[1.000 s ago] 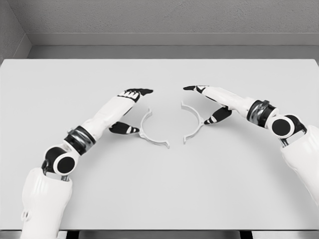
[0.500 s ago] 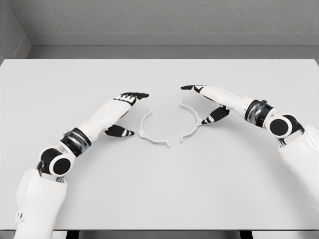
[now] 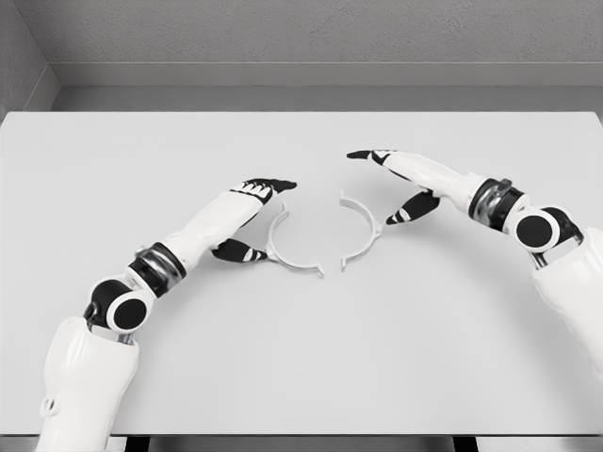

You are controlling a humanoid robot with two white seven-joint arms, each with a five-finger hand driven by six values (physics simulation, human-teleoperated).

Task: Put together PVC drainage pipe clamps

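Both hands w/ fingers spread, holding nothing: left hand (image 3: 247, 212) right by the left half ring (image 3: 290, 250), right hand (image 3: 400, 184) near the right half ring (image 3: 363, 226), both flat on the surface (image 3: 301, 358), so one bump prob slides them apart.

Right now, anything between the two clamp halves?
Head view: nothing. Bare table separates left clamp half from right clamp half; lower ends nearly meet.

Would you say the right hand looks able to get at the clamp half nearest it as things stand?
Probably yes. The right hand is open beside the right clamp half, with bare table around them. Nothing lies between; the left clamp half sits on its far side.
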